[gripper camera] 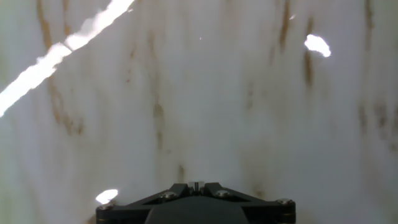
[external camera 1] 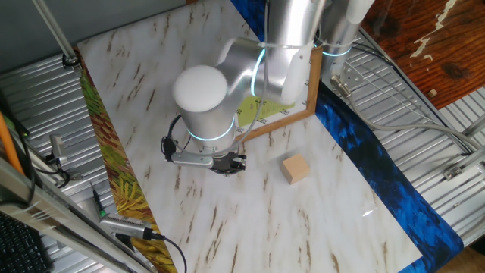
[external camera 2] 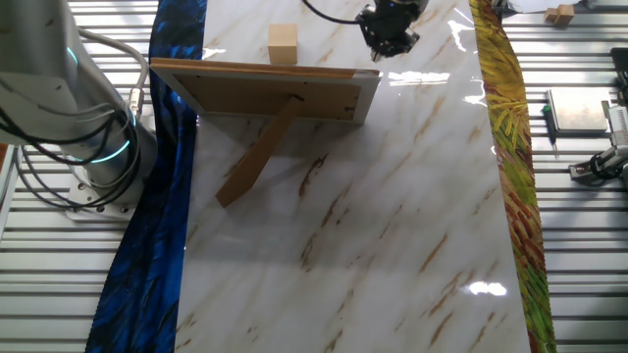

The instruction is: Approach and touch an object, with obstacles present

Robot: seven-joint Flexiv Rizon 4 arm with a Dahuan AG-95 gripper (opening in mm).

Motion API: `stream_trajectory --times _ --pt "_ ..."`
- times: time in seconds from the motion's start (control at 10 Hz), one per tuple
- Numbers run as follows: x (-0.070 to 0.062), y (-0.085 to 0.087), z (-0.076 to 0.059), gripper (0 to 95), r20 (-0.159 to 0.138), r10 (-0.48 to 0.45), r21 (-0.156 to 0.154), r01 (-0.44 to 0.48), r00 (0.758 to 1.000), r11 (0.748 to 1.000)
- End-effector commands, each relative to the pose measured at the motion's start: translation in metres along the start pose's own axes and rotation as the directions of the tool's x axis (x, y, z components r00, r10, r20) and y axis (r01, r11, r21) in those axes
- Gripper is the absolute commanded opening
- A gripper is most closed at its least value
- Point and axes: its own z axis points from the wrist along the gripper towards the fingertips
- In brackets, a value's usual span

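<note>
The small light-tan wooden cube (external camera 1: 296, 168) sits on the marble table, in front of the framed picture; it also shows in the other fixed view (external camera 2: 283, 44), behind the picture. The picture (external camera 1: 301, 87) has a brown wooden frame and a yellow-green centre, and stands upright on its prop; its back (external camera 2: 265, 90) faces the other fixed view. My gripper (external camera 1: 230, 164) hangs low over the table to the left of the cube, about a hand's width away, apart from it. Its fingers are shut together and empty (gripper camera: 196, 185). The hand view shows only bare marble; the cube is out of that view.
The arm's elbow (external camera 1: 203, 102) hangs over the table beside the picture. The picture's wooden prop (external camera 2: 253, 157) reaches out across the marble. A blue cloth strip (external camera 1: 379, 163) and a yellow-green patterned strip (external camera 1: 114, 171) edge the table. Cables and tools lie on the metal racks around it.
</note>
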Motion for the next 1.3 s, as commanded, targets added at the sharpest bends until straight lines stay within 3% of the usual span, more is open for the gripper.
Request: stream_trajectory --times 0.1,0.2,0.4,0.6,0.8,1.0,1.1,1.2,1.3 --pt "-0.001 0.0 0.0 0.0 0.014 0.097 -0.005 -0.097 0.995 0.995" --pt "-0.001 0.0 0.0 0.0 0.014 0.155 0.003 -0.155 0.988 0.988" --pt "-0.001 -0.001 0.0 0.0 0.006 0.182 0.011 -0.182 0.983 0.983" --pt "0.002 -0.023 -0.001 0.0 -0.002 0.17 0.02 -0.17 0.985 0.985" --pt "0.004 -0.065 -0.007 0.0 -0.007 0.112 0.017 -0.112 0.994 0.994" --pt "0.008 -0.136 -0.022 0.0 -0.011 0.015 0.012 -0.014 1.0 1.0" --pt "0.012 -0.161 -0.028 0.0 -0.015 -0.025 0.011 0.025 1.0 1.0" --pt "0.017 -0.169 -0.031 0.0 -0.014 -0.029 0.011 0.029 0.999 1.0" --pt "0.02 -0.166 -0.03 0.0 -0.012 -0.03 0.009 0.03 0.999 0.999"
